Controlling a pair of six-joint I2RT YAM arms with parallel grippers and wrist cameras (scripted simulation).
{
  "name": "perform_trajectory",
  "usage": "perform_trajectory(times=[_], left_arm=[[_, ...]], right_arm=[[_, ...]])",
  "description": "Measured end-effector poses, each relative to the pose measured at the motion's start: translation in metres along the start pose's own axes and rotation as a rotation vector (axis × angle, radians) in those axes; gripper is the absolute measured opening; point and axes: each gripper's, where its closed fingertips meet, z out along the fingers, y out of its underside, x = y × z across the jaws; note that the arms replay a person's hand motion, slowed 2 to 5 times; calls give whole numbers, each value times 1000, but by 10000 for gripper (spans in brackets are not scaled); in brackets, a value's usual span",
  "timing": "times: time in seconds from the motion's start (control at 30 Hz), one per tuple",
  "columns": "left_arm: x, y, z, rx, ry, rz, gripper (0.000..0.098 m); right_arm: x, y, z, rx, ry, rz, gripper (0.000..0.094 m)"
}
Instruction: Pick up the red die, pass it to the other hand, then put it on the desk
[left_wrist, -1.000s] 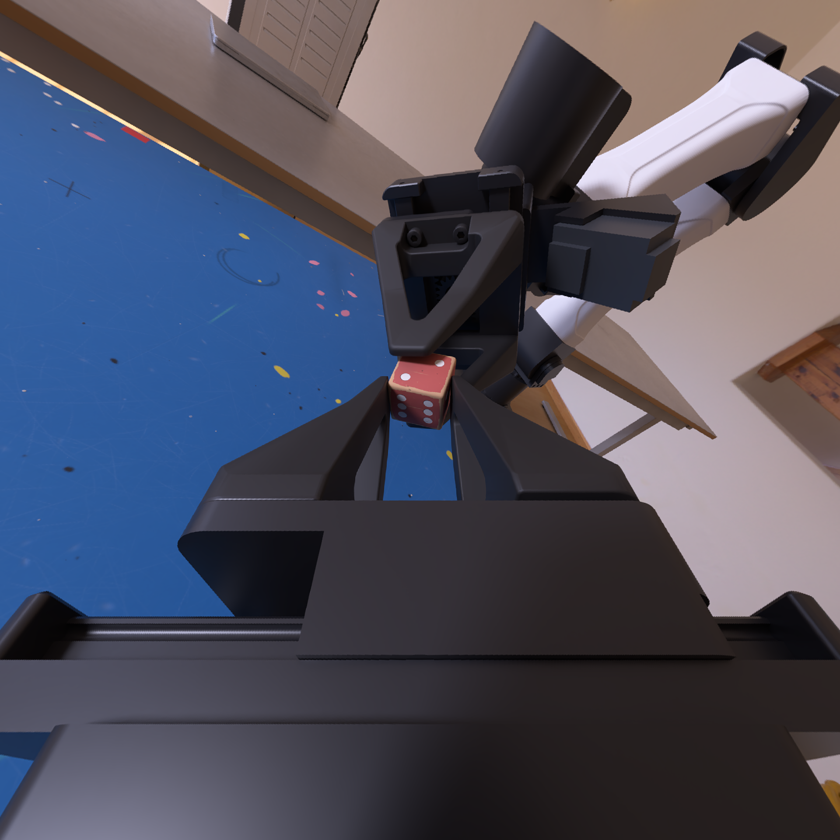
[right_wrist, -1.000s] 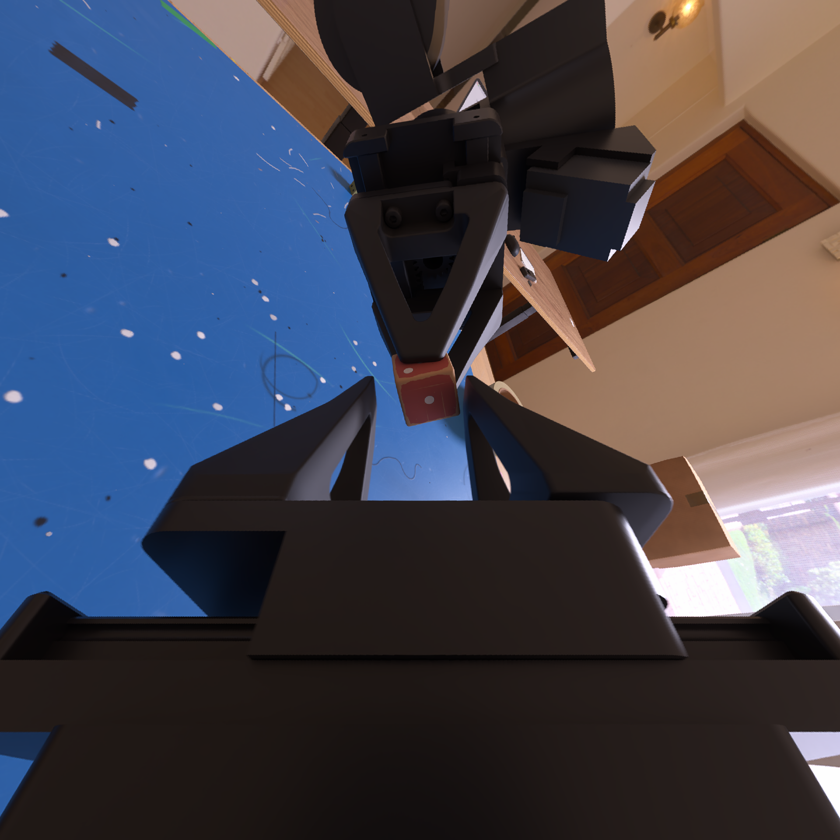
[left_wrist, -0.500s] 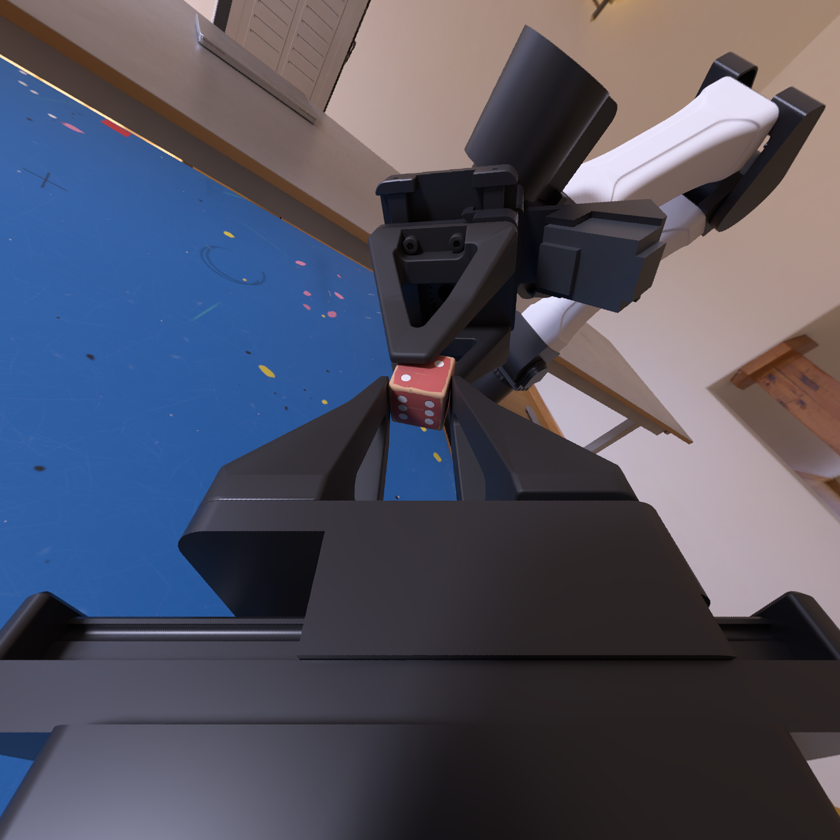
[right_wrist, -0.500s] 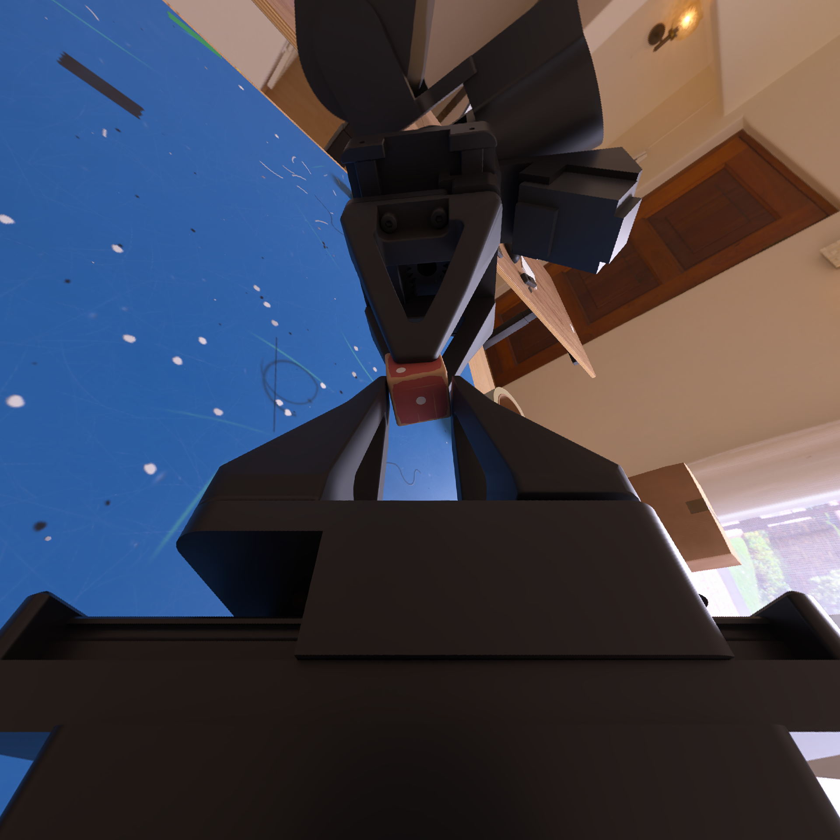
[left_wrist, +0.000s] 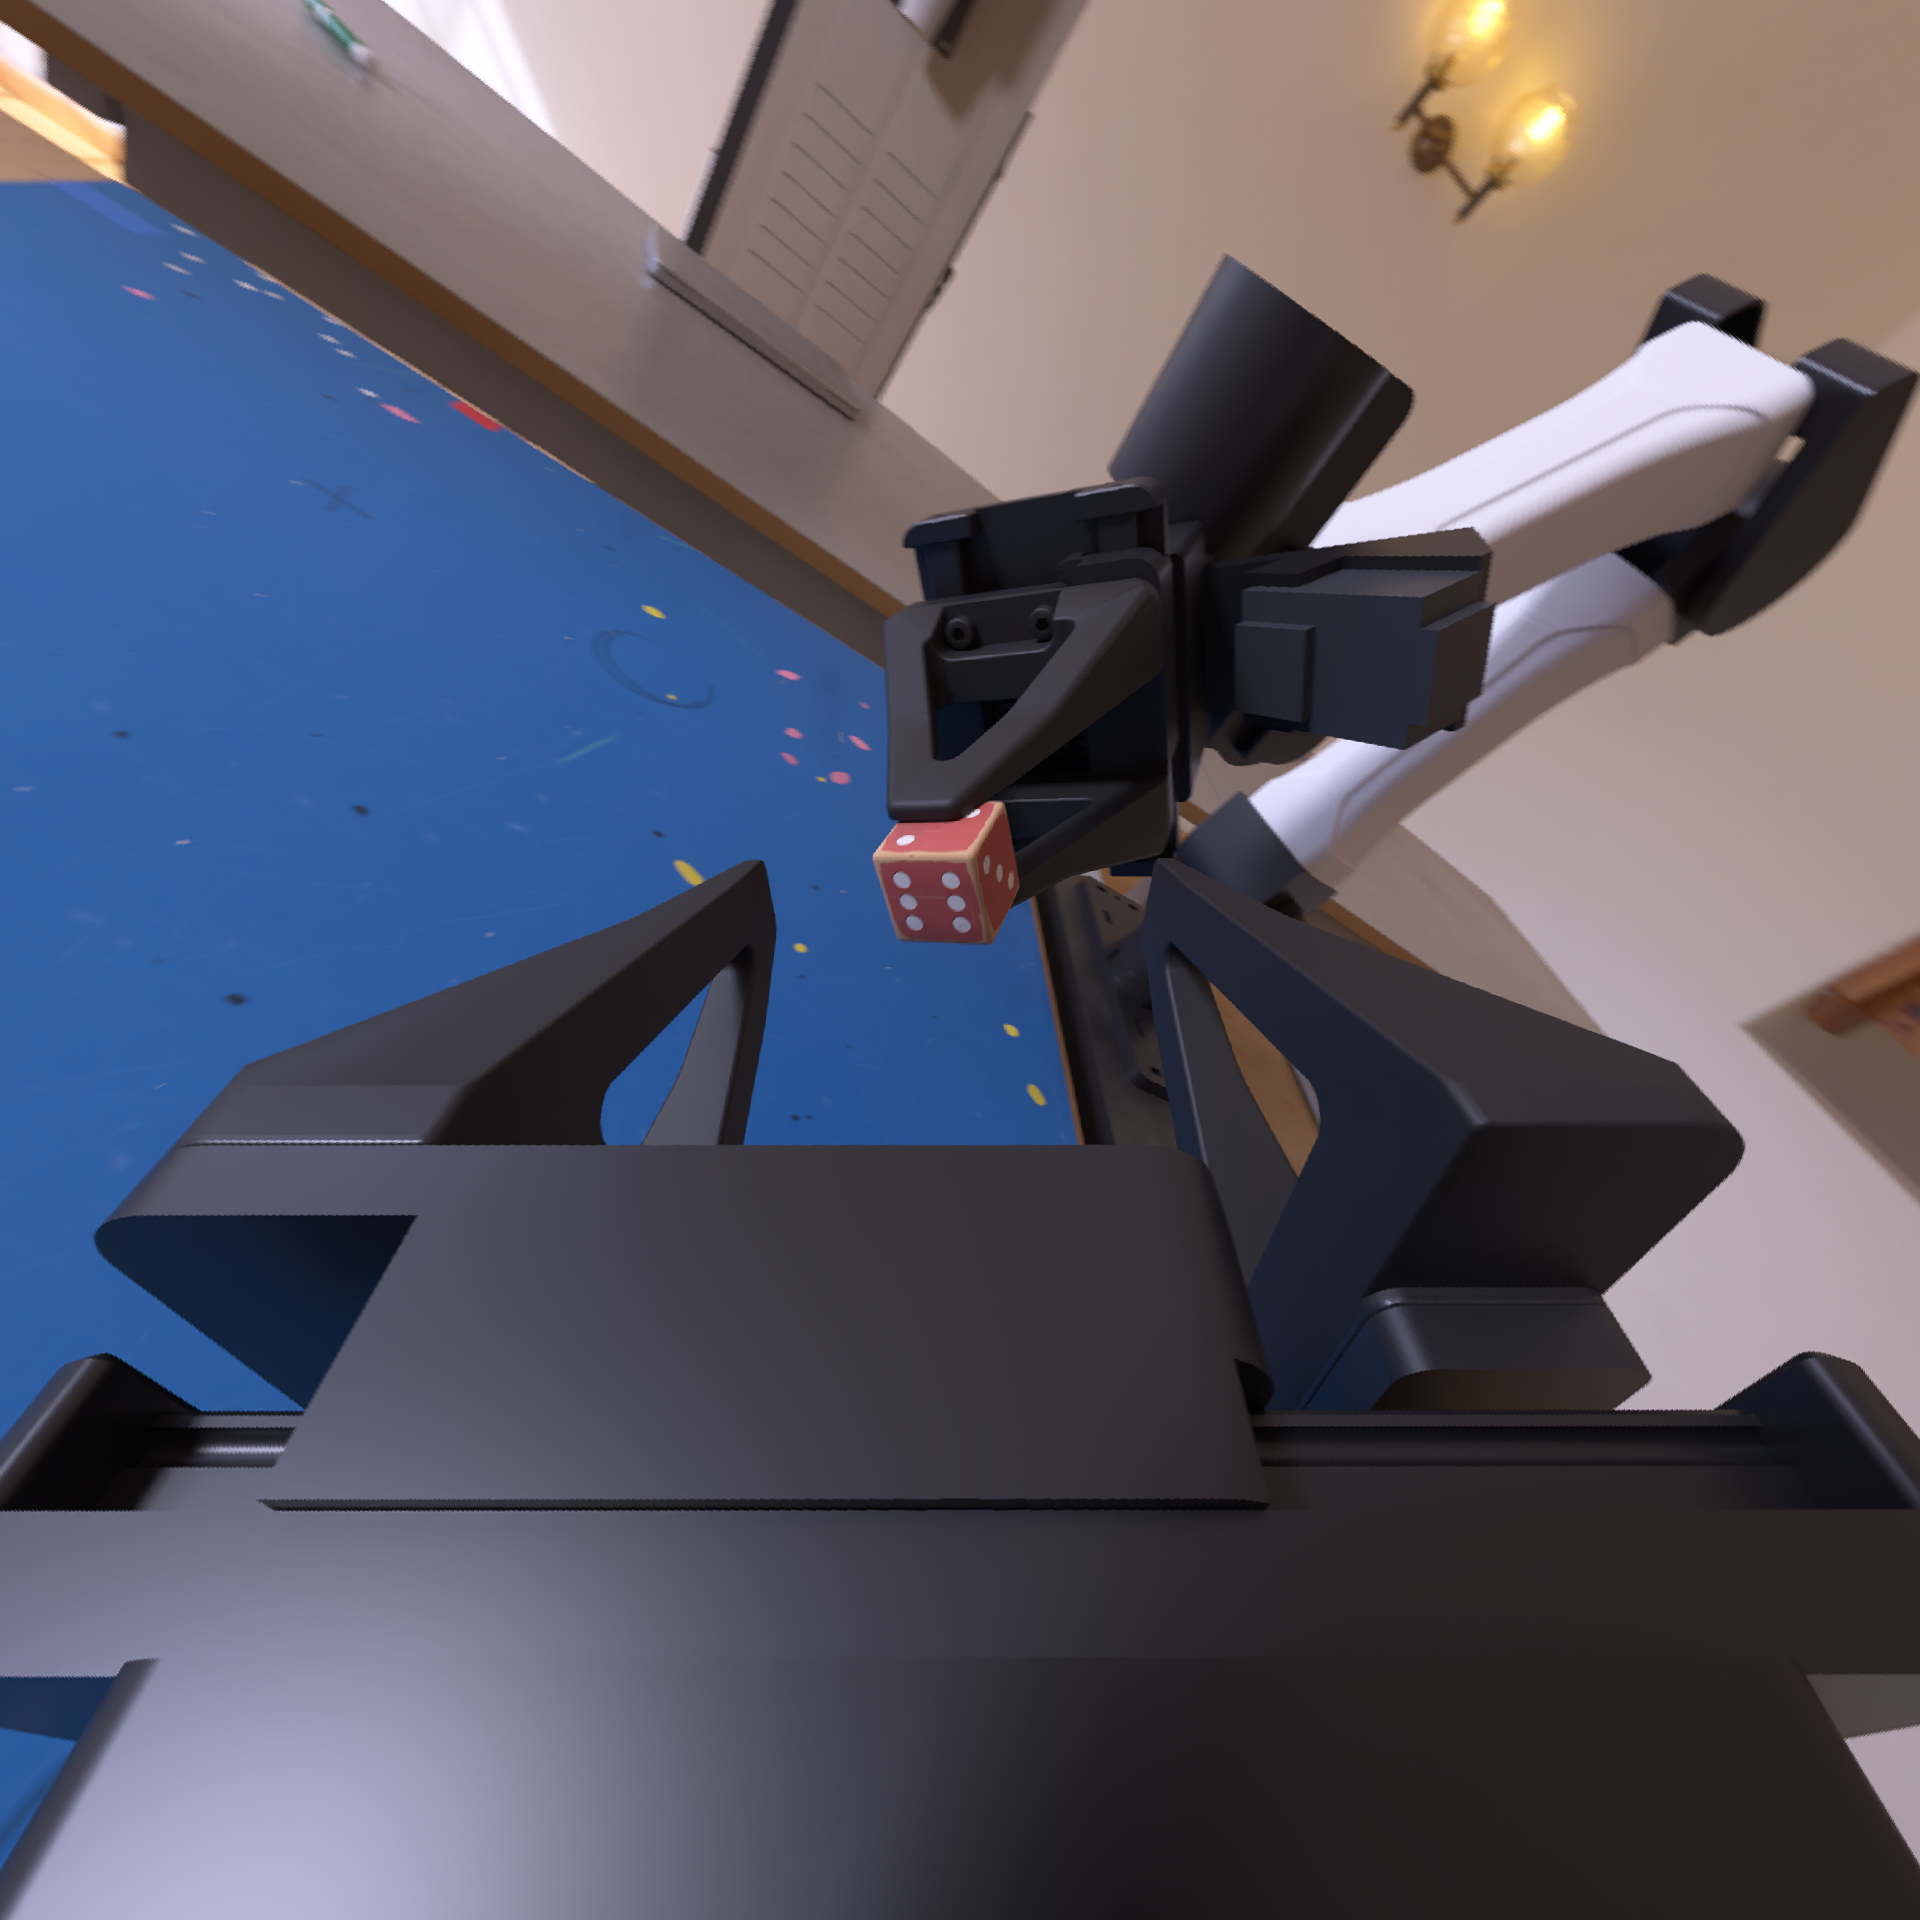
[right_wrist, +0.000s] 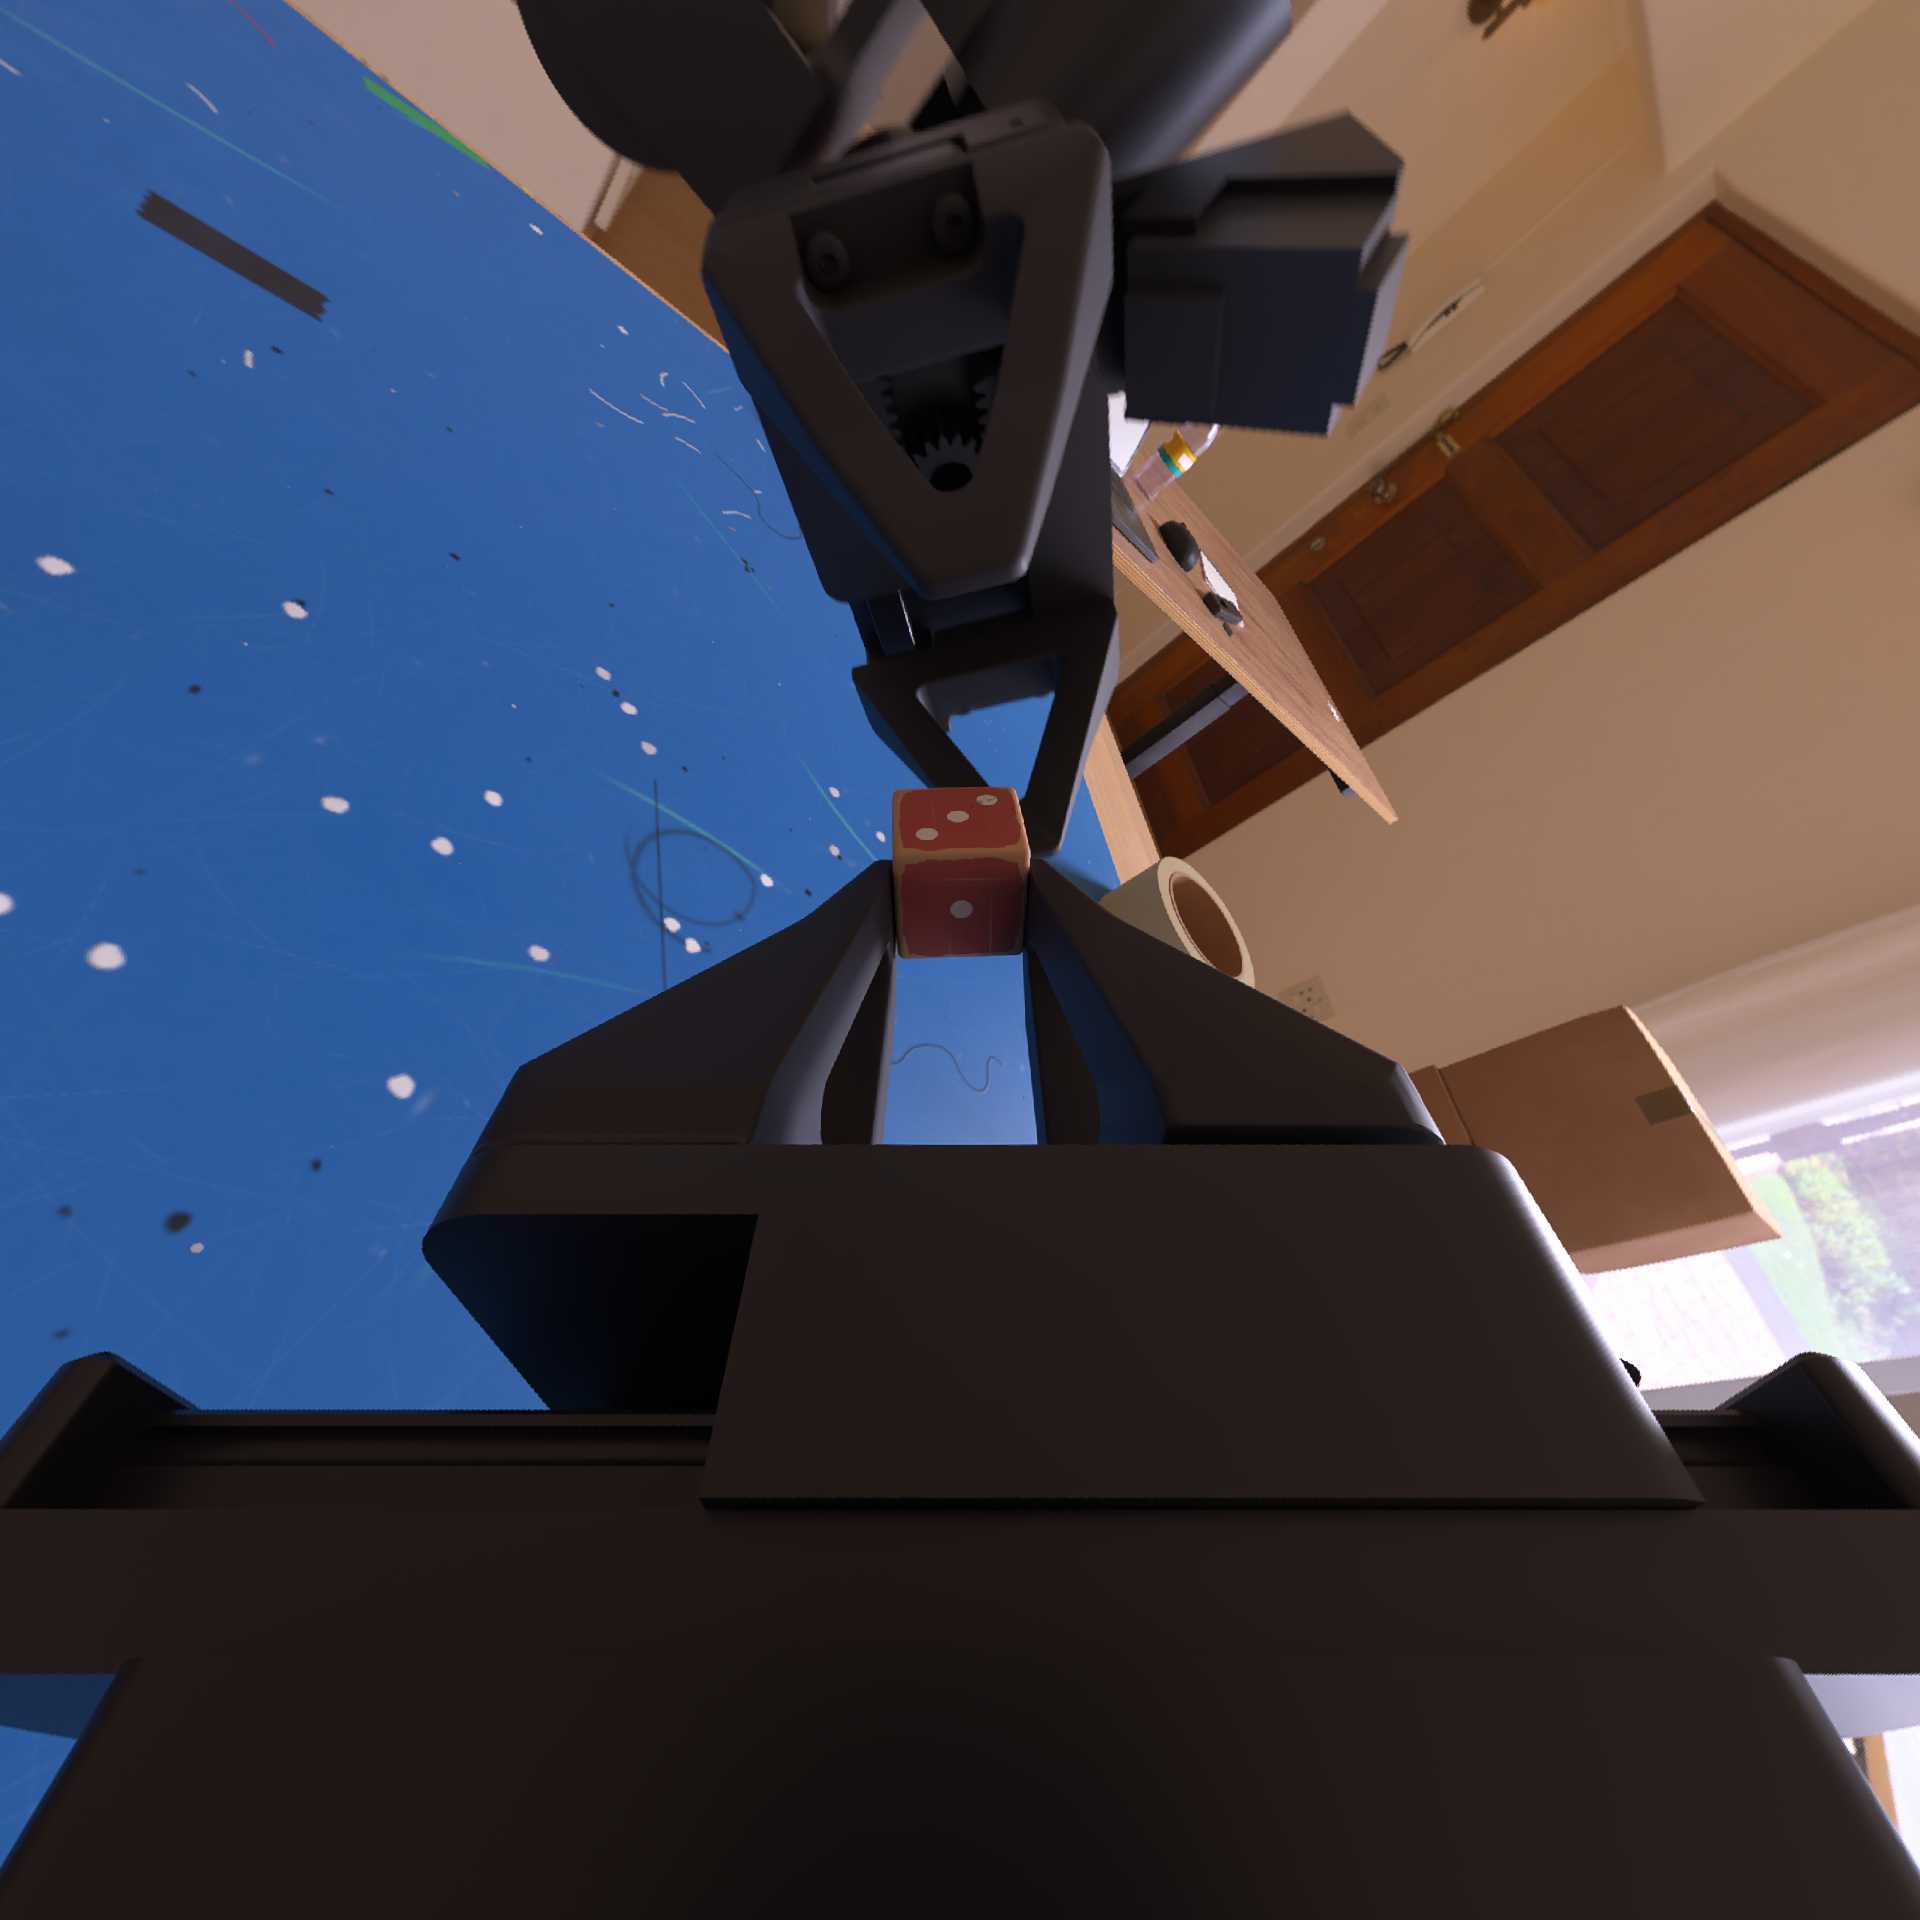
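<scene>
The right claw (right_wrist: 958, 914) pinches the red die (right_wrist: 958, 871) by opposite faces above the blue worktop (right_wrist: 312, 727), while the left claw (left_wrist: 961, 883) gapes wide and empty, apparently releasing

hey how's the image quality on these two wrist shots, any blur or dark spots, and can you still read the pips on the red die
Left wrist view: red die sharp, pips clear; blue desk slightly soft far off; lit wall lamps glow without washing out. Right wrist view: red die crisp between the right gripper fingers; gripper body very dark, window corner overexposed. Wide-angle stretch in both.
</scene>
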Motion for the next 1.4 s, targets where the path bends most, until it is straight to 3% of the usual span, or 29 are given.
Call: perform_trajectory(times=[0.13, 0.33, 0.5, 0.67, 0.83, 1.17, 1.4], left_arm=[[-9, -1, -9, 31, -151, 42, 659], [-32, 5, -30, 59, -479, 127, 781], [-46, 14, -51, 69, -745, 176, 791], [-52, 25, -70, 90, -922, 186, 795], [-50, 37, -79, 106, -993, 183, 793], [-44, 47, -83, 100, -1037, 201, 783], [-38, 48, -86, 109, -1054, 208, 746]], right_arm=[[2, 6, -4, -14, 30, 46, 204], [6, 20, -13, -53, 97, 122, 204], [11, 32, -21, -78, 162, 207, 204], [14, 43, -27, -89, 210, 300, 204], [12, 54, -30, -119, 221, 348, 204], [22, 56, -44, -121, 254, 412, 203], [45, 49, -77, -163, 307, 439, 204]])
